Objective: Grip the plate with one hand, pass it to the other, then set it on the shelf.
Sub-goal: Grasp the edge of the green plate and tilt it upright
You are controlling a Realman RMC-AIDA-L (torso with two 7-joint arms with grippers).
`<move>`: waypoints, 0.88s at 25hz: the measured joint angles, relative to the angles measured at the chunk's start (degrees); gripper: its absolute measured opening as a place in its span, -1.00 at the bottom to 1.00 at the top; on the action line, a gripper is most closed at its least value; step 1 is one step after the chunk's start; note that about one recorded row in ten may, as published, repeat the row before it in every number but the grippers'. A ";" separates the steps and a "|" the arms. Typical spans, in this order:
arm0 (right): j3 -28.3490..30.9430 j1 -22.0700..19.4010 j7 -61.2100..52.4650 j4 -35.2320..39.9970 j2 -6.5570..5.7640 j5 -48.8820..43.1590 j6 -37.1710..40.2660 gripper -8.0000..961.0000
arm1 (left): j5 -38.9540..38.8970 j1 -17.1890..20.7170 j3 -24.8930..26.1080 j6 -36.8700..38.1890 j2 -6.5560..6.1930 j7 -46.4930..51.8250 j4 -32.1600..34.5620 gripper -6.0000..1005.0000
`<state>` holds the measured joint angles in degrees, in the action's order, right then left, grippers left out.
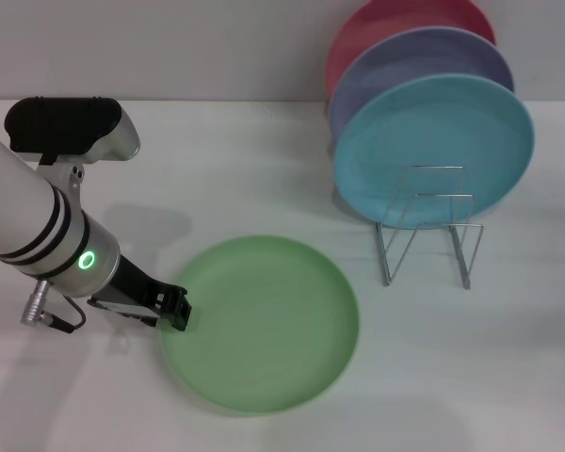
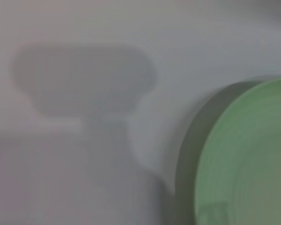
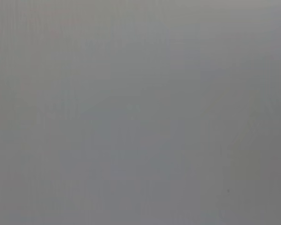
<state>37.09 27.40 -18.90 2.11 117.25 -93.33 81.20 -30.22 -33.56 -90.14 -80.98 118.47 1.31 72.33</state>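
Reaching low, my left gripper (image 1: 174,313) meets the plate (image 1: 264,325) rim (grip unclear) for lifting.

**What the views leave hidden or unclear**

The left gripper (image 1: 174,311) sits at the near-left rim of the plate (image 1: 261,323), its dark fingertips too small to show whether they clamp the rim. The left wrist view is blurred; the plate (image 2: 246,159) runs off that picture's edges. The right wrist view shows only featureless grey. Toward the far right corner, the blue plate (image 1: 433,146) covers much of the lavender plate (image 1: 414,58), which hides most of the pink plate (image 1: 381,24).
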 joint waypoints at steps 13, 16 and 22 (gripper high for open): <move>0.00 -0.14 0.00 0.00 0.08 0.00 0.00 0.51 | -0.01 -0.13 -0.57 -0.31 -0.01 -0.47 0.01 -0.51; 0.00 -0.15 0.00 0.00 0.08 0.00 0.00 0.51 | -0.01 -0.18 -0.72 -0.34 -0.04 -0.46 0.00 -0.55; 0.00 -0.18 0.00 0.00 0.15 0.00 0.07 0.51 | -0.02 -0.19 -0.77 -0.34 -0.08 -0.61 0.01 -0.60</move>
<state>37.09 27.22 -18.90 2.11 117.40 -93.33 81.27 -30.24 -33.75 -90.91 -81.32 118.39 0.70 72.33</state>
